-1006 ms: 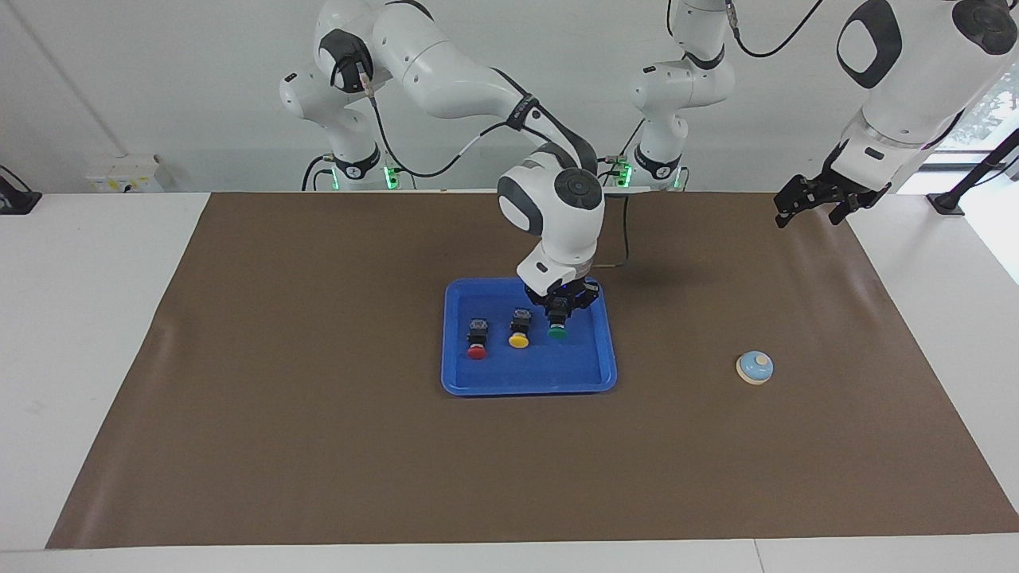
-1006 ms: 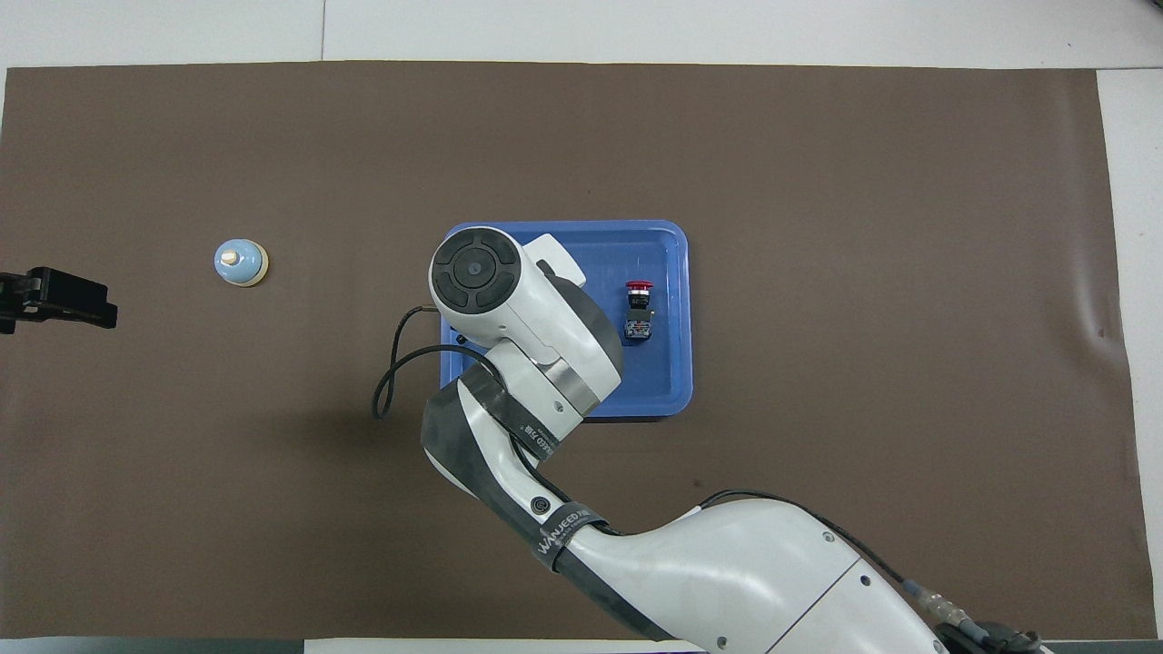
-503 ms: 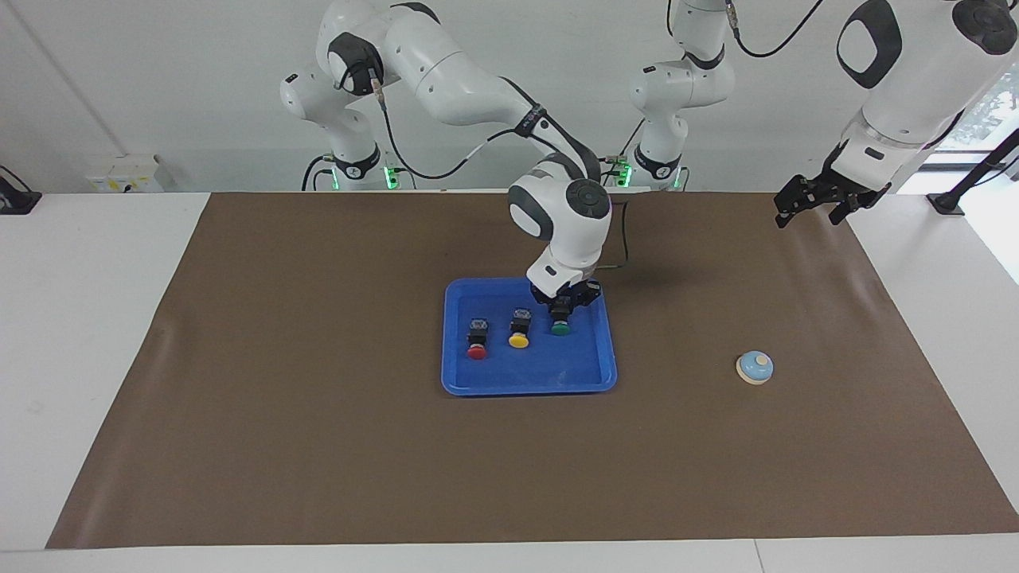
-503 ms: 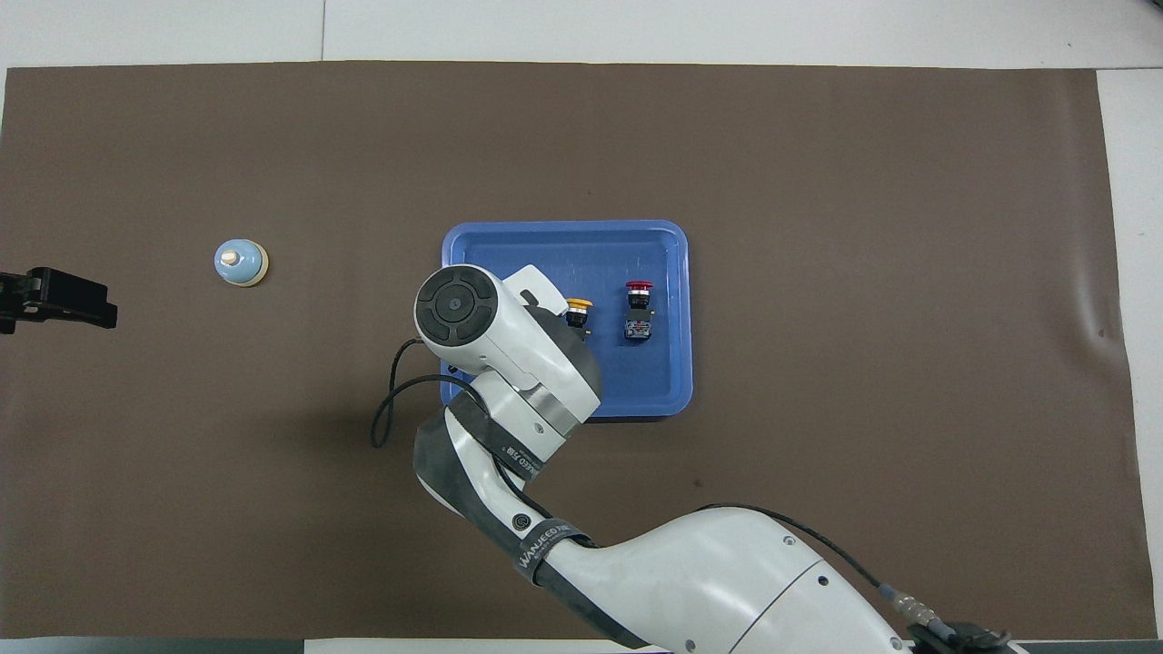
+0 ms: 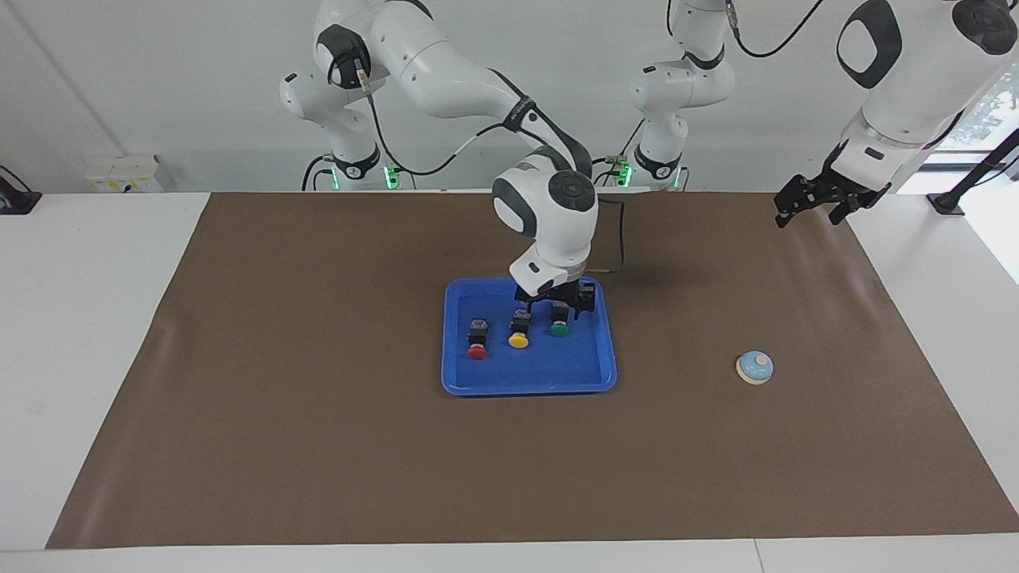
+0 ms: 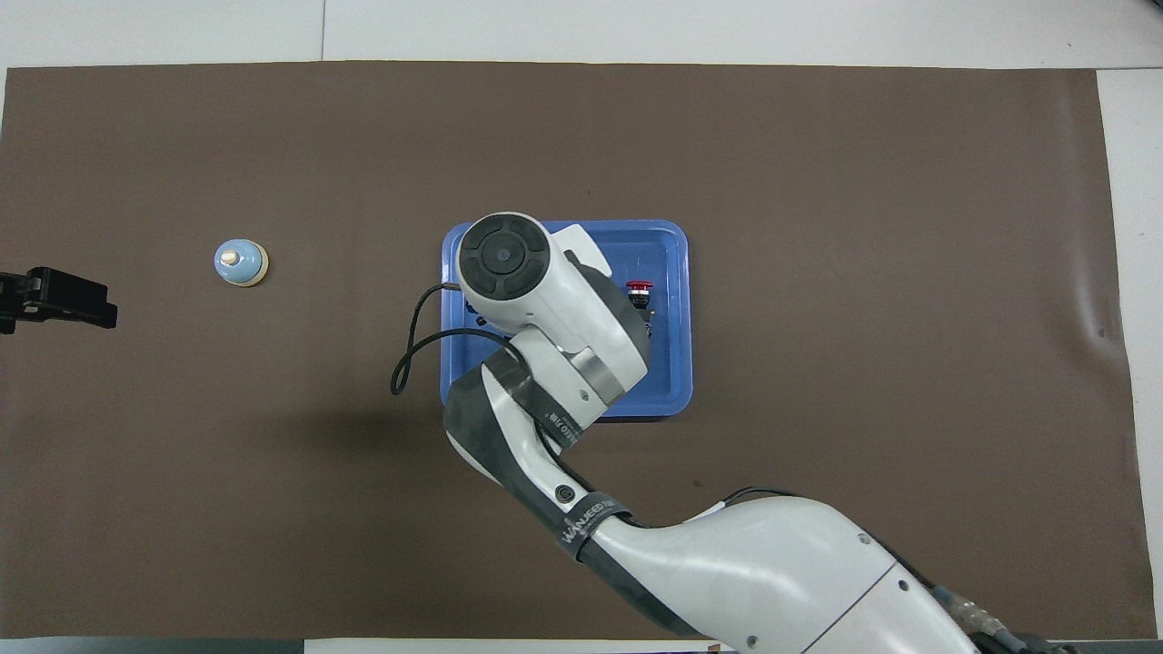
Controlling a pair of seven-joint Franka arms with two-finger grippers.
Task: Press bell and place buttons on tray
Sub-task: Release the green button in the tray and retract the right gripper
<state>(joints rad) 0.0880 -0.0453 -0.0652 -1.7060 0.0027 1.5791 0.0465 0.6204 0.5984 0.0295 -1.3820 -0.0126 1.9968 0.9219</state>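
Green button (image 5: 560,328) apparently freed from jaws.

High facing and steep overhead cameras, both over the tray (image 5: 529,380).

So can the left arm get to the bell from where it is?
Probably yes. The left hand waits open at its own end of the table, and only bare mat lies between it and the bell.

Glossy white arm segments, dark grey joint caps, black cables, a black band lettered white, black claws.
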